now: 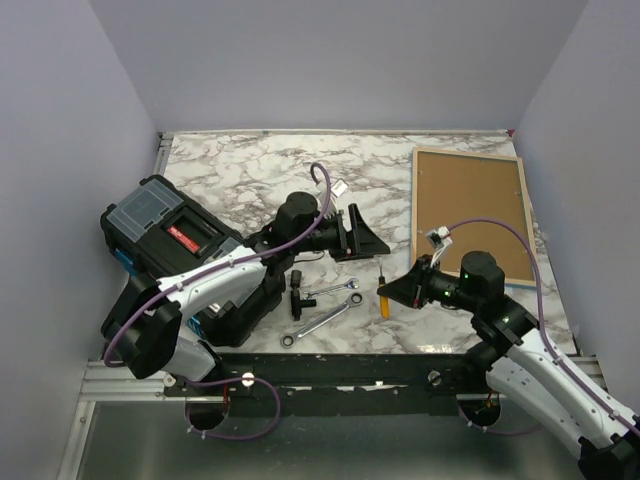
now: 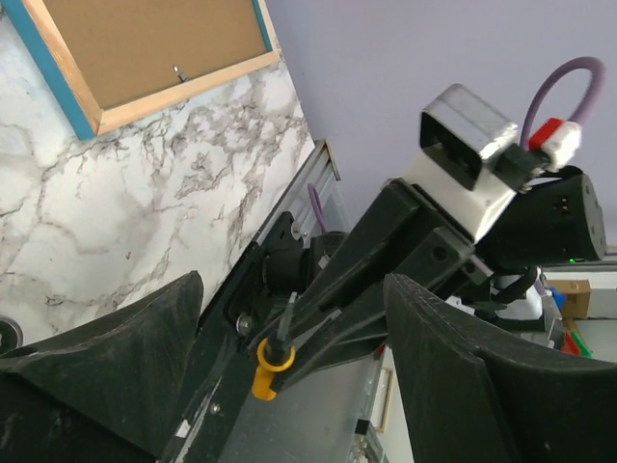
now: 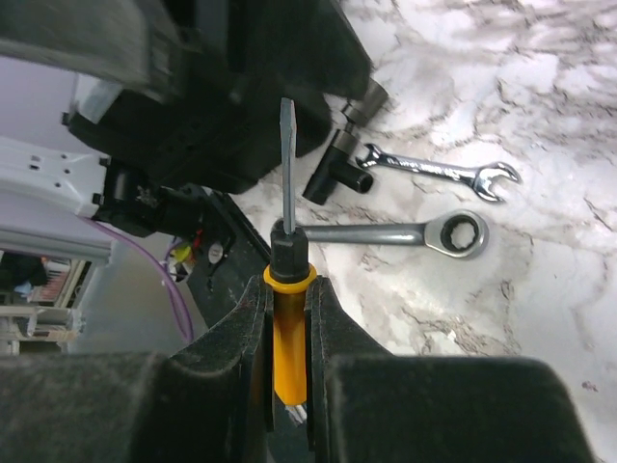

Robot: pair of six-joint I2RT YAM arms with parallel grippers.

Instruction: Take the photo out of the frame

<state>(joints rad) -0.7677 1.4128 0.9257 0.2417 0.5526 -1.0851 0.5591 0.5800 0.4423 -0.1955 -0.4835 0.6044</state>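
Note:
The frame [image 1: 470, 210] lies back side up at the back right of the table, its brown back showing. Its turquoise edge shows in the left wrist view [image 2: 145, 48]. The photo is hidden. My right gripper [image 1: 392, 292] is shut on a yellow-handled screwdriver [image 3: 289, 328], well to the near left of the frame. The blade points away from the wrist. The screwdriver also shows in the top view [image 1: 384, 300] and the left wrist view [image 2: 268, 367]. My left gripper [image 1: 362, 238] is open and empty mid-table, left of the frame, facing the right gripper [image 2: 294, 289].
A black toolbox [image 1: 165, 225] stands at the left under the left arm. A ratchet wrench [image 3: 405, 231], an open-end wrench [image 3: 439, 172] and a black socket piece [image 3: 342, 164] lie on the marble near the front middle. Walls close in on both sides.

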